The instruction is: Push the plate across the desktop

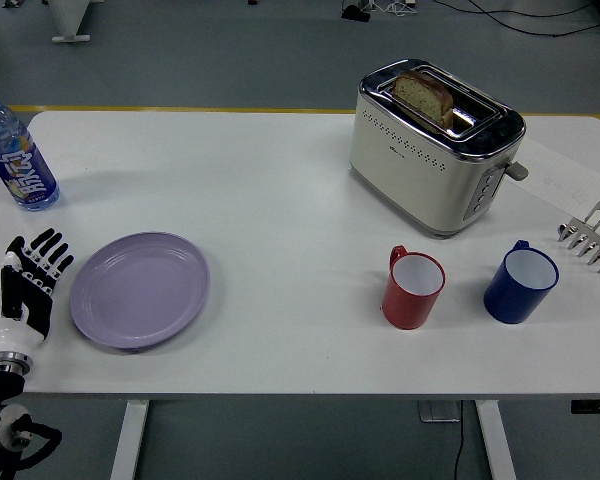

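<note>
A lavender plate (140,289) lies flat on the white table (280,200), at the near left. My left hand (30,280) stands just left of the plate's rim, fingers straight and spread apart, pointing away from me, holding nothing. A small gap shows between the hand and the plate. My right hand (592,236) is out of view, below the level of the table top.
A water bottle (16,152) with a blue label stands at the far left. A cream toaster (435,145) with a bread slice stands at the back right. A red mug (413,288) and a blue mug (521,282) stand to the plate's right.
</note>
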You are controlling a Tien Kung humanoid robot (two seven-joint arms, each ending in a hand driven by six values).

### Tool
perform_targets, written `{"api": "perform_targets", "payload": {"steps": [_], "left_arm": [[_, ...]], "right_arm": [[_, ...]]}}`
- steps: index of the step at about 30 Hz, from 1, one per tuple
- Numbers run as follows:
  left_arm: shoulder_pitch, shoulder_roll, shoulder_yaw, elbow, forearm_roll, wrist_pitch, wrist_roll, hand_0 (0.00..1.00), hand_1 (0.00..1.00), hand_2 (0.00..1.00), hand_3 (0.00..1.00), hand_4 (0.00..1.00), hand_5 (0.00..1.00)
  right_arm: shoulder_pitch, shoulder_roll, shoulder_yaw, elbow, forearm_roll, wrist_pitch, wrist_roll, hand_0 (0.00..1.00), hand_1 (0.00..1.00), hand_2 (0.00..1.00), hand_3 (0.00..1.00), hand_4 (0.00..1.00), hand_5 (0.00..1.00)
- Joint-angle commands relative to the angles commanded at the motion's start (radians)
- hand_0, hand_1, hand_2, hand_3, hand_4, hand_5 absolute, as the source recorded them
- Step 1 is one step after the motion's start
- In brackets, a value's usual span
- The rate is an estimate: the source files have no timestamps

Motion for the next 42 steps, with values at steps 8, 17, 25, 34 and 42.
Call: {"api": "perform_targets", "payload": {"steps": [8, 17, 25, 34, 42], "left_arm": [[-0.002, -0.019, 0.020, -0.020, -0.003, -0.001, -0.004, 0.760, 0.801, 0.780, 0.708, 0.551, 0.998], [-0.010, -0.044, 0.058, -0.041, -0.011, -0.001, -0.011, 0.750, 0.792, 0.772, 0.696, 0.549, 0.998], [-0.029, -0.101, 0.080, -0.034, -0.020, 0.000, -0.017, 0.749, 0.791, 0.769, 0.697, 0.548, 0.998], [-0.037, -0.108, 0.132, -0.038, -0.042, 0.005, -0.028, 0.744, 0.788, 0.766, 0.689, 0.542, 0.998], [-0.042, -0.108, 0.231, -0.065, -0.076, 0.020, -0.050, 0.739, 0.785, 0.764, 0.683, 0.541, 0.998]], "right_arm": [[0.003, -0.001, 0.000, 0.000, -0.006, 0.002, -0.001, 0.681, 0.674, 0.784, 0.813, 0.536, 0.566], [0.009, -0.003, 0.000, -0.001, -0.013, 0.004, 0.000, 0.679, 0.672, 0.783, 0.813, 0.536, 0.567], [0.010, -0.002, 0.008, 0.000, -0.026, 0.004, -0.005, 0.678, 0.672, 0.782, 0.813, 0.537, 0.571], [0.011, -0.003, 0.009, 0.001, -0.033, 0.006, -0.008, 0.678, 0.671, 0.780, 0.811, 0.537, 0.569], [0.013, -0.003, 0.011, 0.001, -0.040, 0.008, -0.008, 0.678, 0.671, 0.780, 0.811, 0.538, 0.570]]}}
